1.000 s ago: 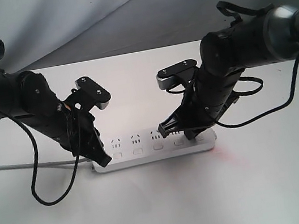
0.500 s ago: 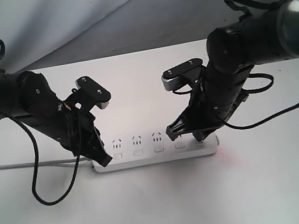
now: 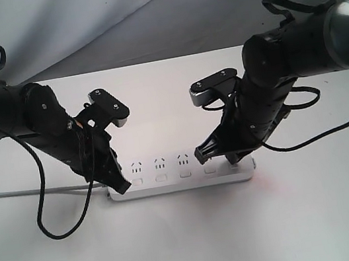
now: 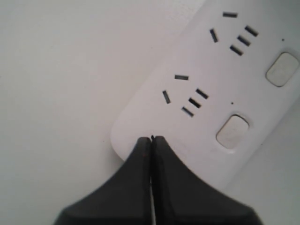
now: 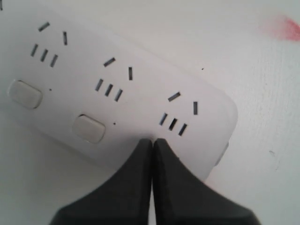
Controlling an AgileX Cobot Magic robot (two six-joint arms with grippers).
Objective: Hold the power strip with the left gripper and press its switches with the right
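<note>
- White bench [image 3: 193, 241], filling the middle and lower part of the outside view, with a grey cloth [image 3: 109, 21] across the top.
- Two thick black arms: left arm [image 3: 18, 120] coming in from the left edge, right arm [image 3: 290, 57] coming in from the right edge, both bent down toward the middle.
- Power strip [image 3: 168, 172], long and white, lying flat on the bench just below the middle of the frame, with sockets in a row.
- Left claw [image 3: 122, 186], tips pushed together with no gap and nothing between them, set down on the rounded left end of the power strip, near the first socket.
- Right claw [image 3: 235, 158], tips together too, nothing clamped, held just above the right end of the power strip, over the spot under the last socket; the button there hidden under the tips.
- Black cable [image 3: 50, 228], hanging in a loop from the left arm at the lower left.
- Thin grey cord [image 3: 11, 193], running along the bench from the left edge to the left end of the power strip.
- Switches [image 3: 161, 178], small white rounded buttons, one under each socket, showing in a row between the two claws.
- Faint red smudge [image 3: 271, 185] on the bench, just past the right end of the power strip.
</note>
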